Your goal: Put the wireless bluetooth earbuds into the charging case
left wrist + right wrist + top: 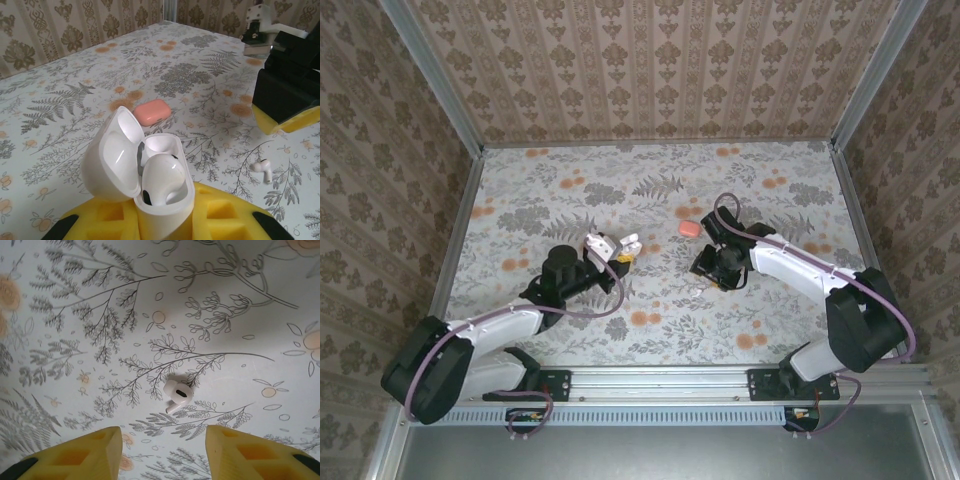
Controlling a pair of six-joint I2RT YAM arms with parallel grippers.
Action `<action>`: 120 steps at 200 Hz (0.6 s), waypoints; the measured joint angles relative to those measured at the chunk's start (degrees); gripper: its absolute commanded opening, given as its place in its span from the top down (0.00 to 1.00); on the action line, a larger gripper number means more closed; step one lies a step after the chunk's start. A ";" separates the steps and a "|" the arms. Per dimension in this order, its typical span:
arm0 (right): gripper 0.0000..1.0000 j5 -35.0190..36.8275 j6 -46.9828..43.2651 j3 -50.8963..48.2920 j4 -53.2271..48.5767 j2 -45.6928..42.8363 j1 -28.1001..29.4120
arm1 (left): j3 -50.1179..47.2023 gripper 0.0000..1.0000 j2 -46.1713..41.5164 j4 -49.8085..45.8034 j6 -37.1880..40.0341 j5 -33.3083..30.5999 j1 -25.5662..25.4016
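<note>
Open-lidded above the middle of the flowered tabletop [75, 315], the small glossy white plastic charging case [112, 160] is clamped in the raised left tool [165, 227], one tiny white earbud [162, 172] inside. Another white earbud [177, 395] lies beneath the right tool [162, 450], which points down with its fingers apart and empty.

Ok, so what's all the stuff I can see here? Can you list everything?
charging case: one, white, lid open, held in the left tool
earbud in the case: one, white, sitting inside the open case
earbud on the table: one, white, lying loose below the right tool
pink lump: one, orange-pink, on the table beyond the case
table: one, pale with grey leaves and orange flowers, under everything
walls: three, brown patterned wallpaper, around the table
arms: two, white and black, bolted at the near edge
left tool: one, yellow pads, shut on the charging case
right tool: one, yellow pads, open and empty
</note>
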 measured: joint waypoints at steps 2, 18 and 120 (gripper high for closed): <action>0.51 0.09 0.48 0.00 -0.15 0.02 0.00 | 0.07 0.95 -0.11 -0.24 0.07 -0.07 0.09; 0.51 0.35 3.28 0.02 -1.57 0.13 -0.02 | 0.26 0.95 -0.48 -1.16 0.44 -0.28 0.44; 0.48 0.09 7.80 3.67 -4.28 8.96 -0.72 | 0.26 0.95 -2.16 -4.20 1.49 -0.50 1.01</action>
